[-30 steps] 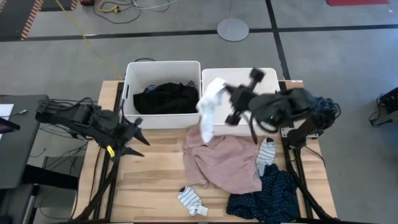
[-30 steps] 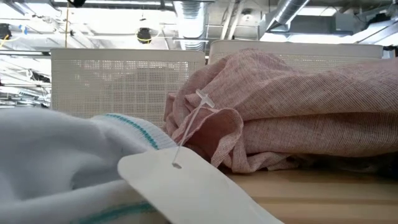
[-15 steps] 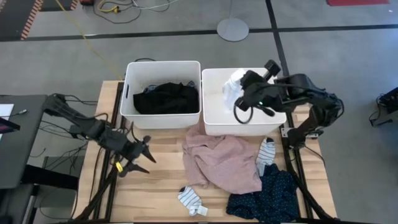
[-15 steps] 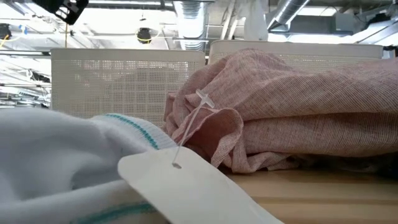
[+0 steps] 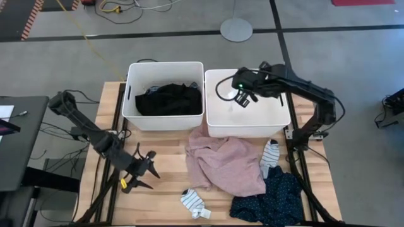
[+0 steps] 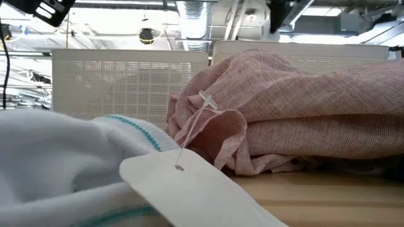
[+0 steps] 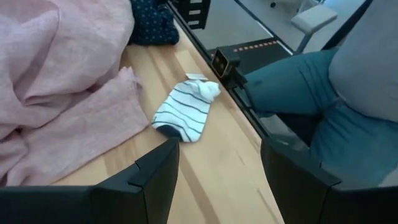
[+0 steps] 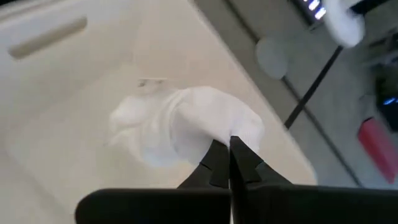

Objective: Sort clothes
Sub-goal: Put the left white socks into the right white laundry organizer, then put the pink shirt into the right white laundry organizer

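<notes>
**Desk lead:** Where are your claws?

**Operator:** My right claw [image 5: 242, 96] is over the right white bin [image 5: 278, 123], at its far left part. From its wrist view the fingers [image 8: 219, 163] are pressed together on a white garment [image 8: 186, 127], which bunches up above the bin floor. I can't tell whether the cloth touches the bottom.

**Desk lead:** And the left one?

**Operator:** My left claw [image 5: 146, 171] is low over the near left part of the desk [image 5: 164, 189], pointing right. Its fingers [image 7: 155, 180] stand part-way open with nothing between them. Through that gap I see a striped sock [image 7: 184, 114] lying flat near the desk's near edge.

**Desk lead:** Where are the rest of the clothes?

**Operator:** The black top [image 5: 168, 99] lies in the left white bin [image 5: 131, 94]. The pink top [image 5: 226, 164] is spread on the desk just in front of both bins, its far edge tucked against them. A second striped sock [image 5: 269, 156] sits at its right side. The navy dotted piece [image 5: 270, 200] is heaped at the near right corner, touching the pink top's near edge.

**Desk lead:** Anything else?

**Operator:** In the low view a white sock with a teal band [image 6: 76, 157] and a paper tag [image 6: 189, 192] fill the foreground. A person's leg in blue trousers [image 7: 292, 78] shows beyond the desk's near edge.
</notes>
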